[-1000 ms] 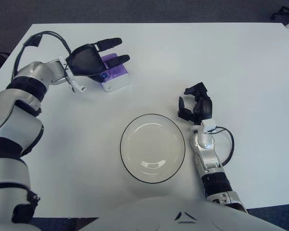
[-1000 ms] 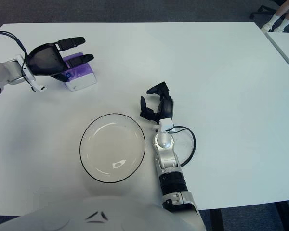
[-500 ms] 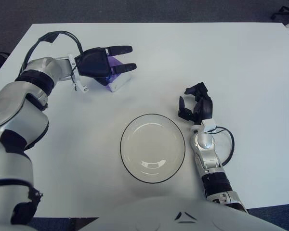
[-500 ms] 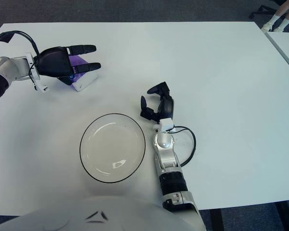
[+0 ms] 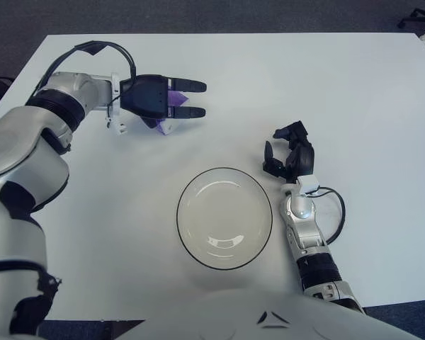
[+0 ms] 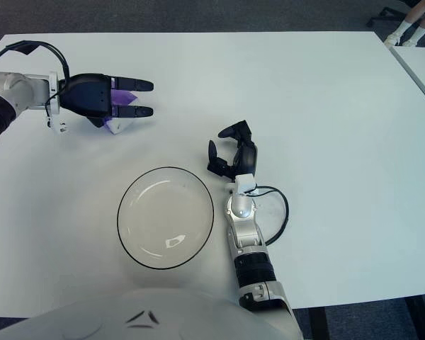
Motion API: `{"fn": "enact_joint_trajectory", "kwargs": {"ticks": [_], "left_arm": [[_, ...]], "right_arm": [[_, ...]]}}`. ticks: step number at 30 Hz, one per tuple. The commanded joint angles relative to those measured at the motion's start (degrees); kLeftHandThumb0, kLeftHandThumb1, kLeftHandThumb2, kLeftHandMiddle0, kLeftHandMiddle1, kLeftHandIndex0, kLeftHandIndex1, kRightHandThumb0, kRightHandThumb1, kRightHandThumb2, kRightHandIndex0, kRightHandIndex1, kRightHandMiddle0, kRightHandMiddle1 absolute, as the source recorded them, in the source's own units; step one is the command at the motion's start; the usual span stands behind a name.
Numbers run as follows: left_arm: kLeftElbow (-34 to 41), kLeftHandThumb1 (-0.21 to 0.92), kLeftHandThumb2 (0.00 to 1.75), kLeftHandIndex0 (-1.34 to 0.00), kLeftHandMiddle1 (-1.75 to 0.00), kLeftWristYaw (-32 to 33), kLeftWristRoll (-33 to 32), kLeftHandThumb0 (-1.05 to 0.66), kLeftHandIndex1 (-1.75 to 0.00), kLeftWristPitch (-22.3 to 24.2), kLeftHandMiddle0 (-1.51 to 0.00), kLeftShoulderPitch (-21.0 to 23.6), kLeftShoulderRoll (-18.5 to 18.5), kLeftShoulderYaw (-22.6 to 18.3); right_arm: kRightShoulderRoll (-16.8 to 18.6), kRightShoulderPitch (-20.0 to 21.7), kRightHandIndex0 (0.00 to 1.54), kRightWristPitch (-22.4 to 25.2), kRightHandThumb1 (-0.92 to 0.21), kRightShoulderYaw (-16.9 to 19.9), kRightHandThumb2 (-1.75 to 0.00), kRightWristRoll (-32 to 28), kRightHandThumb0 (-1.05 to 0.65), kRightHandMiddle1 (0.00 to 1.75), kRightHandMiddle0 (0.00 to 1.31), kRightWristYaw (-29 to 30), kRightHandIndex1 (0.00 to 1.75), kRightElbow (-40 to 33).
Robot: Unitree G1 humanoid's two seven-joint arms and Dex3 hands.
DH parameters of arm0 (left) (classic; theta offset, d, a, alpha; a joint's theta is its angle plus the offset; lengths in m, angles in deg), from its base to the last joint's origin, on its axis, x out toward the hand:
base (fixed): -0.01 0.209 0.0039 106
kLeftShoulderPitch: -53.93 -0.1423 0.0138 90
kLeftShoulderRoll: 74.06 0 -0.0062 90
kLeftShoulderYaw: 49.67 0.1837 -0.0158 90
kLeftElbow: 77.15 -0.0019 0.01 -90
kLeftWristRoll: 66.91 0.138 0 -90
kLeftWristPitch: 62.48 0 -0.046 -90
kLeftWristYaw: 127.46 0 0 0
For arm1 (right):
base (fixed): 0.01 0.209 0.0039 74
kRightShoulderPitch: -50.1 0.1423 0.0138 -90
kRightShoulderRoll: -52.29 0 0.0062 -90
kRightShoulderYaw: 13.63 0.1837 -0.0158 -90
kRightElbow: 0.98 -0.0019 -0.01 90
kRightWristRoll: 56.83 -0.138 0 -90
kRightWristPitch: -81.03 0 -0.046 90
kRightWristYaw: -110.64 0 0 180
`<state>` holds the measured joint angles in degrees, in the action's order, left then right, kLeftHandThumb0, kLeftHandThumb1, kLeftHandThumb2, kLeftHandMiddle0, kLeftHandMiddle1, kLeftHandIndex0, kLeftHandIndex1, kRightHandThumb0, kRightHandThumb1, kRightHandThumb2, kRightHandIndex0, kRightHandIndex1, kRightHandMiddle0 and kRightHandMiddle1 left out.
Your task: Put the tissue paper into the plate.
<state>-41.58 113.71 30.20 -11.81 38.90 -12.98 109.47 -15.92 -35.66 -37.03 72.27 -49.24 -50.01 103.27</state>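
White table (image 5: 354, 92): at upper left, left hand (image 5: 159, 106) is open over the tissue pack (image 5: 171, 113), plate (image 5: 224, 217) at lower centre is waiting empty, right hand (image 5: 289, 157) is idling half-curled beside it.

plate: the clear round glass plate (image 5: 224, 217) sits low centre of the frame, on the white desk (image 5: 354, 99).
tissue pack: the small purple-and-white tissue pack (image 5: 166, 117) is upper left, under the left hand (image 5: 159, 101).
right hand (image 5: 289, 157): just right of the plate's upper rim.
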Motion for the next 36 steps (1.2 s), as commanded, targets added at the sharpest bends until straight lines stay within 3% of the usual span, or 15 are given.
{"fn": "enact_joint_trajectory", "kwargs": {"ticks": [1, 15, 26, 31, 36], "left_arm": [[3.1, 0.91, 0.49, 0.0, 0.0, -3.6, 0.3, -1.05, 0.0, -2.9, 0.0, 3.1, -2.9, 0.2], [4.5, 0.92, 0.47, 0.0, 0.0, -11.0, -2.3, -1.05, 0.0, -2.6, 0.0, 3.3, -4.5, -3.5], [3.0, 0.92, 0.5, 0.0, 0.0, -12.3, -2.0, -1.05, 0.0, -1.5, 0.0, 3.3, -5.8, -4.2], [0.7, 0.92, 0.51, 0.0, 0.0, -8.7, -0.8, -1.05, 0.0, 0.3, 0.0, 2.8, -8.3, -3.8], [0.5, 0.92, 0.48, 0.0, 0.0, -9.5, -1.4, -1.05, 0.0, 1.2, 0.0, 2.5, -8.0, -4.1]], "right_arm": [[-0.5, -6.3, 0.66, -1.0, -0.4, 0.4, -1.11, 1.6, -0.01, 1.75, 0.44, 0.5, 1.39, 7.6], [-0.4, -6.3, 0.67, -0.6, -0.37, 0.3, -1.14, 1.4, -0.01, 1.75, 0.46, 0.6, 1.38, 7.8], [-1.0, -5.6, 0.68, -0.5, -0.37, 0.7, -1.14, 0.8, -0.01, 1.75, 0.46, -0.1, 1.38, 9.1], [-1.0, -5.5, 0.68, -0.6, -0.37, 0.9, -1.14, 0.9, -0.01, 1.75, 0.46, 0.2, 1.37, 9.4], [-1.1, -5.7, 0.68, -1.2, -0.38, 0.7, -1.13, 0.8, -0.01, 1.75, 0.46, -0.2, 1.37, 9.3]]}}
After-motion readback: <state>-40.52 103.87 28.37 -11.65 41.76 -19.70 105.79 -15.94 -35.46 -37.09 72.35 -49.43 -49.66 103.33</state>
